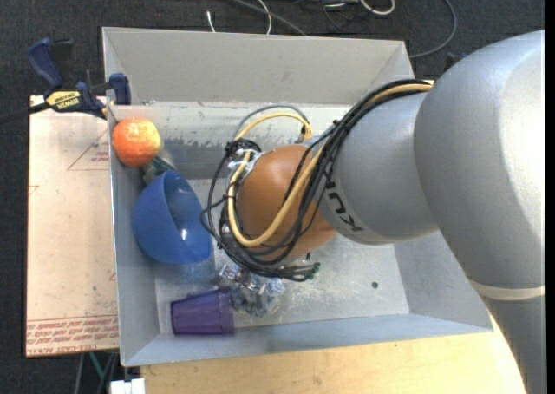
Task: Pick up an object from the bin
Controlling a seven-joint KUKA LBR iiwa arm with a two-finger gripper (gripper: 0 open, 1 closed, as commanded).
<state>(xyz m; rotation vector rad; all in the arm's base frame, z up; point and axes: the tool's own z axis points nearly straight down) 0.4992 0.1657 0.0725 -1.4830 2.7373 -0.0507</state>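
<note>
My gripper (250,291) is low in the bin near its front wall, mostly hidden under the arm's wrist. A purple cup (202,313) lies on its side just to the left of it, with its open end facing the gripper. Whether they touch I cannot tell. A blue bowl (169,219) leans tilted against the left wall, behind the cup and left of the gripper. An orange ball (136,141) rests in the far left corner, behind the bowl.
The arm comes in from the right and covers the middle and right of the bin. Its orange cover and looped cables hang over the gripper. Bare bin floor shows at the front right, in front of the arm.
</note>
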